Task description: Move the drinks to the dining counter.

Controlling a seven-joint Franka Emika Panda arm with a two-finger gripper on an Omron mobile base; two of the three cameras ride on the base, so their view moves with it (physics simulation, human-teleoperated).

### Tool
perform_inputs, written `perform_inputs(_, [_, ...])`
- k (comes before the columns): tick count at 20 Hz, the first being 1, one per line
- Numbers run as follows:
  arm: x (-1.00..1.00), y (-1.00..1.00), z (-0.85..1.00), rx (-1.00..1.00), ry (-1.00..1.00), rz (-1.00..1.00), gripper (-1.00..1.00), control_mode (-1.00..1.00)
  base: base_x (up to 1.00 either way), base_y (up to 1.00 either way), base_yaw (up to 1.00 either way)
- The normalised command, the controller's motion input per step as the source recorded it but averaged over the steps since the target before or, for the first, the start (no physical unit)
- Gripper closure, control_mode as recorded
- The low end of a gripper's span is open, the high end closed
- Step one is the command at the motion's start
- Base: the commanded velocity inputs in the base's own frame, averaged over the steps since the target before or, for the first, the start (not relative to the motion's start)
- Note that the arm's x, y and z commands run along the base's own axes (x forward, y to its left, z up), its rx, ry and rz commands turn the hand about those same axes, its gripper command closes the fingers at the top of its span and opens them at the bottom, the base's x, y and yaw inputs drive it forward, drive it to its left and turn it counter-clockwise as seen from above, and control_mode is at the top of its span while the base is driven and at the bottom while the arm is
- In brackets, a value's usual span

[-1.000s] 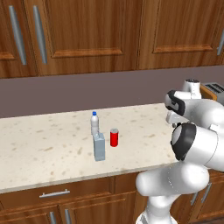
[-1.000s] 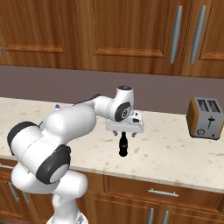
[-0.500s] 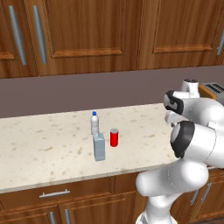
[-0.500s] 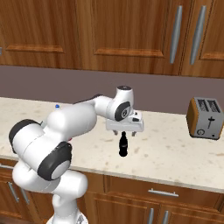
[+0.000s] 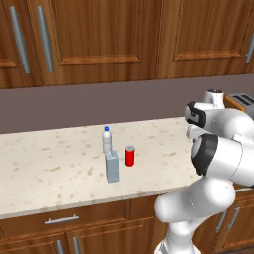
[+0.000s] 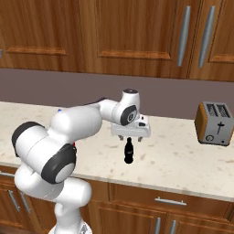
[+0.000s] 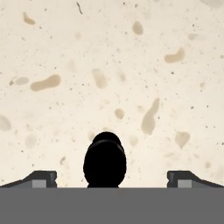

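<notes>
Toaster (image 6: 215, 123) on speckled counter (image 6: 183, 155); dark bottle (image 6: 129, 151) upright mid-counter.

Kitchen: wooden cabinets (image 5: 94, 39), stone counter (image 5: 54, 168), toaster (image 6: 213, 123)

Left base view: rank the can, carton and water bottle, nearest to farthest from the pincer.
1. Can: rightmost of the three, on the side toward the pincer.
2 and 3. Carton, at the front left of the can, and water bottle, behind it: too close to call.

bottle (image 5: 107, 139), can (image 5: 129, 156), carton (image 5: 112, 166) on counter (image 5: 44, 171)
</notes>
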Motion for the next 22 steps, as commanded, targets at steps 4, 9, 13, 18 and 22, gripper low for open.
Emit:
perform_inputs(4, [0.00,0.01,-0.10,0.00,0.00,0.00,-1.00,-1.00,0.00,0.00,0.00])
perform_inputs(9, [0.00,0.00,-0.15,0.00,0.00,0.00,-1.00,-1.00,0.00,0.00,0.00])
perform_inputs(13, [0.00,0.00,-0.13,0.00,0.00,0.00,-1.00,-1.00,0.00,0.00,0.00])
perform_inputs(18, [0.00,0.00,-0.01,0.00,0.00,0.00,1.00,-1.00,0.00,0.00,0.00])
perform_inputs(22, [-0.01,0.00,0.00,0.00,0.00,0.00,1.00,-1.00,0.00,0.00,0.00])
